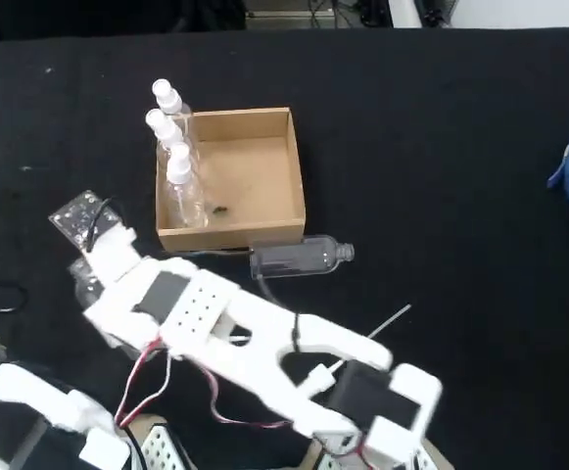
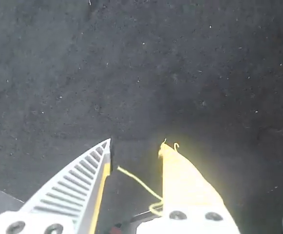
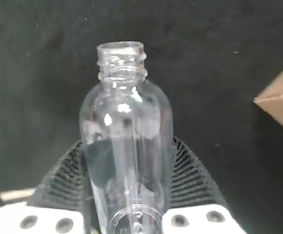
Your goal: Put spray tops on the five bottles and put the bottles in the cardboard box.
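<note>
Black cloth tabletop [image 1: 441, 147], cardboard box [image 1: 230, 176] near its middle.
High view: three sprayer-topped bottles [image 1: 178, 166] upright along one side wall inside the box; topless bottle [image 1: 299, 258] lying just in front of the box. Left wrist view: left gripper [image 2: 135, 145] shut over bare cloth. Right wrist view: right gripper [image 3: 127, 142] pinching an uncapped clear bottle [image 3: 124, 112], box corner nearby.

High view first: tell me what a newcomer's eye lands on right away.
Three clear plastic bottles with white spray tops stand along one wall inside the brown cardboard box, mid-table. Another clear, uncapped bottle lies on the black cloth just by the box's near wall. In the right wrist view, the right gripper is shut on a further clear topless bottle.
</note>
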{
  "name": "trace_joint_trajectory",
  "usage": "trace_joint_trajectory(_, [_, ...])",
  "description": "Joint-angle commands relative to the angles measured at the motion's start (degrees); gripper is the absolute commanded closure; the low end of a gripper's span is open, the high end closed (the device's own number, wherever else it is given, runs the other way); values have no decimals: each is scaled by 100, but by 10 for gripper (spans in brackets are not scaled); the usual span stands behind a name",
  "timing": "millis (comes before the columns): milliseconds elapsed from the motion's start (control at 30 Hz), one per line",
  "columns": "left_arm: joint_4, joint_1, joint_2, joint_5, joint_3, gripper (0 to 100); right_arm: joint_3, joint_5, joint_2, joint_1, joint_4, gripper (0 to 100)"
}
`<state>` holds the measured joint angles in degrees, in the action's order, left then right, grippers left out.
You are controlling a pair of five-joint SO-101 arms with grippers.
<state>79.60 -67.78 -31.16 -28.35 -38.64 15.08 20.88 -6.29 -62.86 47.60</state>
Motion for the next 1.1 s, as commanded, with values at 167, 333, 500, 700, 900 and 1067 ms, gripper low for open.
trace_joint_trajectory(167, [-88,-22,-26,290,286,967,-699,-53,13,-220,-237,714])
trace_joint_trajectory(333, [-79,-48,-26,299,286,966,-646,-923,470,-229,-229,701])
trace_joint_trajectory(500, [-53,-13,-26,299,286,966,-602,-1064,1042,-202,149,701])
trace_joint_trajectory(700, [-44,426,-26,914,286,878,-365,-1793,1903,-44,1670,701])
trace_joint_trajectory(900, [-44,1701,-26,1934,286,821,532,-2919,2712,281,2532,701])
trace_joint_trajectory(1067, [-193,2677,-18,2787,268,819,1710,-3534,3556,334,2462,701])
